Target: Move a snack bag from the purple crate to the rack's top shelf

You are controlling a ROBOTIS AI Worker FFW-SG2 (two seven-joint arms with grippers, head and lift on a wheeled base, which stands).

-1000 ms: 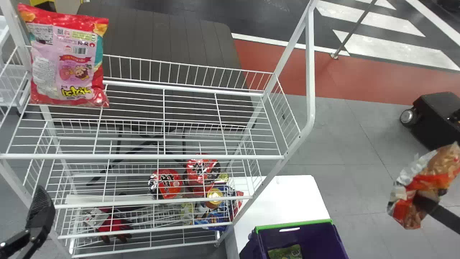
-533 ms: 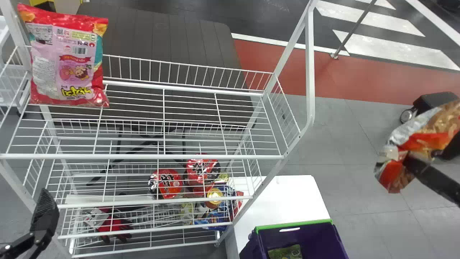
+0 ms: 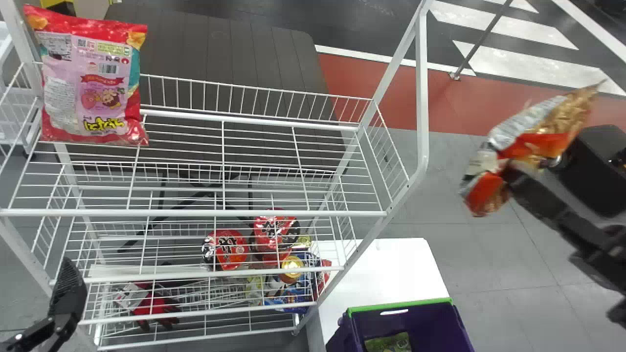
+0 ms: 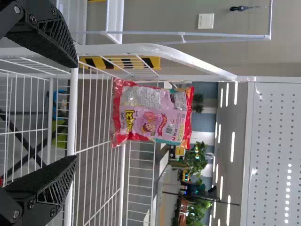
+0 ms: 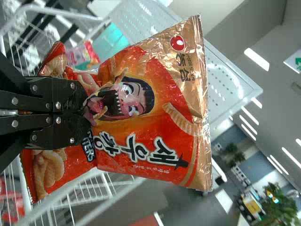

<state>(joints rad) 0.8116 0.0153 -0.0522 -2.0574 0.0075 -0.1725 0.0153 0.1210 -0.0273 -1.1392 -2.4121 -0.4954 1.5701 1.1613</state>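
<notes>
Head view: the right end effector is clamped shut on the orange snack bag, out to the right of the rack and apart from it. The right wrist view shows the pinch around the bag's middle, plus big white lettering, a small round red logo and a wild open-mouthed cartoon face. That arm slants up and inward from the right side.

Left end effector is by the rack's near left side, fingers spread wide.

Purple crate has a green rim and a green packet inside, right by the white table. On the rack, two red-and-black round packs sit lower down. Top shelf, far left corner: a red-and-pink bag stands upright, with a barcode, fine print and cartoon characters.
</notes>
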